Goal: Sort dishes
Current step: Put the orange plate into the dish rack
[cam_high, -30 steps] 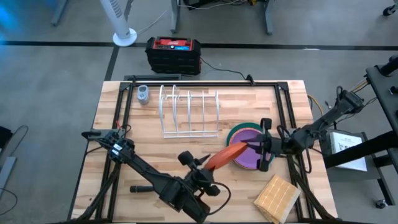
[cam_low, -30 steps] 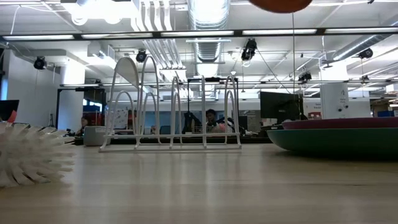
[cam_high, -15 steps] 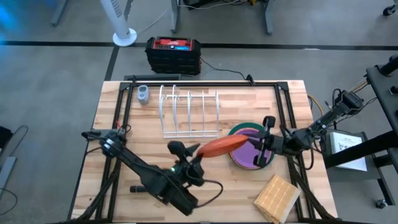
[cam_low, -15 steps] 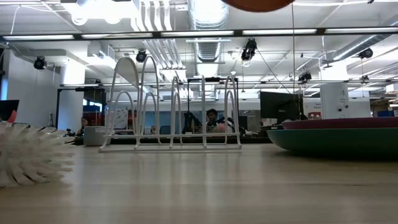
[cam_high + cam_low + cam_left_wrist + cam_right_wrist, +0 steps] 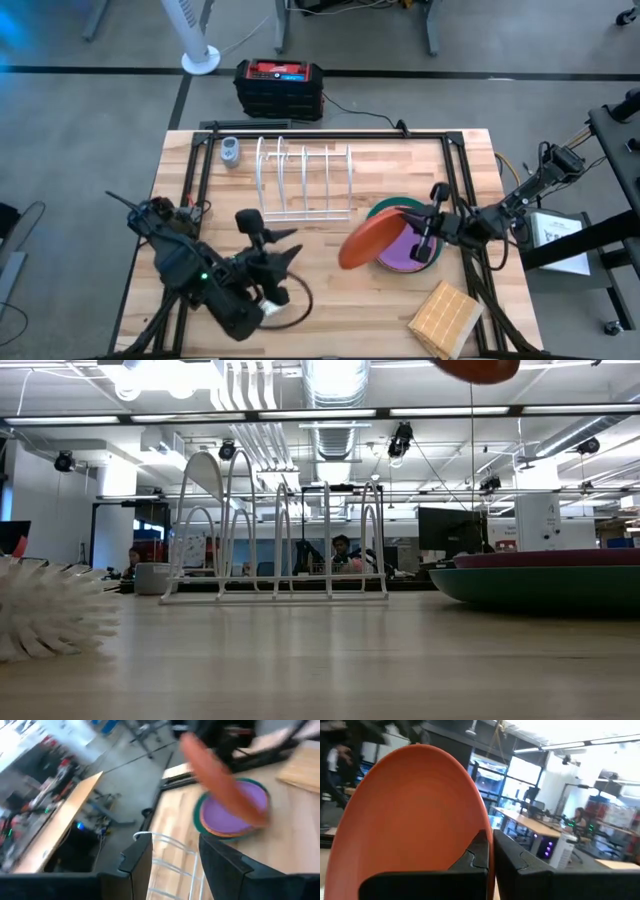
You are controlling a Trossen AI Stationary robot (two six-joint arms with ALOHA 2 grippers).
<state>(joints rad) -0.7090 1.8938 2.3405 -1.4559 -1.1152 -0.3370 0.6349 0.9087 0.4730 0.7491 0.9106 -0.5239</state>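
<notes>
While our right hand pinches the orange plate by its rim, tilted above the purple plate, the purple one lies on the teal plate. Our left hand hangs open beside the rack, well apart from them.

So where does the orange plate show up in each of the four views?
High view: orange plate, tilted, beside the purple plate.
Low view: only its lower edge at the top.
Left wrist view: raised over the purple plate.
Right wrist view: fills the left half of the frame, pinched in the right gripper.
Shared landmark: purple plate.
</notes>
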